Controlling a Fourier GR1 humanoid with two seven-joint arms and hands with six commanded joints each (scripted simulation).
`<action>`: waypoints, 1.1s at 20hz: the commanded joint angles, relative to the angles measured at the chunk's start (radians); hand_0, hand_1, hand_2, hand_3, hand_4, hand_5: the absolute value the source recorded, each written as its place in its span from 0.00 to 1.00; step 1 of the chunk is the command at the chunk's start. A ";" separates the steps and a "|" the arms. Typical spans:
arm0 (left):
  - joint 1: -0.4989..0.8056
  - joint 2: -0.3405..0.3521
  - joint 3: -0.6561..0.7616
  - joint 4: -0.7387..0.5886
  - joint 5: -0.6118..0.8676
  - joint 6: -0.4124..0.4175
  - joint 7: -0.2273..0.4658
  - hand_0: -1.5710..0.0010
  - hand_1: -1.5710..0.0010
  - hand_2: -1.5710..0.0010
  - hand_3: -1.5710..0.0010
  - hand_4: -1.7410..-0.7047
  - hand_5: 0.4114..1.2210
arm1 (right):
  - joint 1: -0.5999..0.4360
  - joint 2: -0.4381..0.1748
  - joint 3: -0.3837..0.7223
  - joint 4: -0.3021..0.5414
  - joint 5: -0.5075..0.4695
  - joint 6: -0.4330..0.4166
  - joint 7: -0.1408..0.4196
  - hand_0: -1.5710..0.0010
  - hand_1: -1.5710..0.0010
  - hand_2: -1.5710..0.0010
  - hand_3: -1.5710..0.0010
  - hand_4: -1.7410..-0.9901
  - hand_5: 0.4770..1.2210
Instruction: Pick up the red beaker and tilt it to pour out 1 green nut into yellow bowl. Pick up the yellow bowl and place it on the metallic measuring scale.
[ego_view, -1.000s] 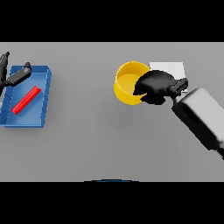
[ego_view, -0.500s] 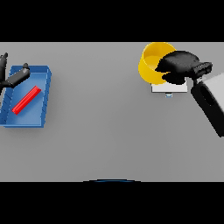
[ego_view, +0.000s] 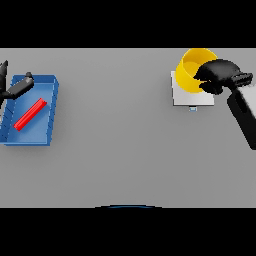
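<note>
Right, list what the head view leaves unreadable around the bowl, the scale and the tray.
- Yellow bowl: the right hand covers its near right side, so the grip on the rim and any nut inside are hidden.
- Metallic measuring scale: bowl and hand cover most of its plate; whether the bowl rests on it cannot be told.
- Left hand: partly cut off by the left edge, above the blue tray.
- Red beaker: contents too small to tell.

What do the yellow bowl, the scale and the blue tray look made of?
Yellow bowl: likely plastic; flat uniform colour, no glints.
Scale: task says metallic, but shows pale matte grey-white, no reflections; could be painted.
Blue tray: probably plastic; solid blue, matte walls.
</note>
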 joint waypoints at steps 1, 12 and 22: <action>-0.002 0.005 0.002 0.004 0.001 -0.005 0.001 1.00 1.00 1.00 1.00 0.89 0.43 | -0.015 0.020 0.003 0.041 0.006 -0.016 0.000 0.00 0.00 0.00 0.13 0.02 1.00; -0.013 0.006 0.004 -0.002 0.007 -0.015 0.003 1.00 1.00 1.00 1.00 0.90 0.40 | -0.067 0.084 0.023 0.268 0.010 -0.109 -0.071 0.03 0.11 0.00 0.16 0.02 1.00; -0.021 -0.029 -0.005 0.046 -0.006 -0.014 -0.012 1.00 1.00 1.00 1.00 0.90 0.40 | -0.097 0.099 0.013 0.338 -0.008 -0.062 -0.082 0.80 0.82 0.71 0.64 0.46 0.43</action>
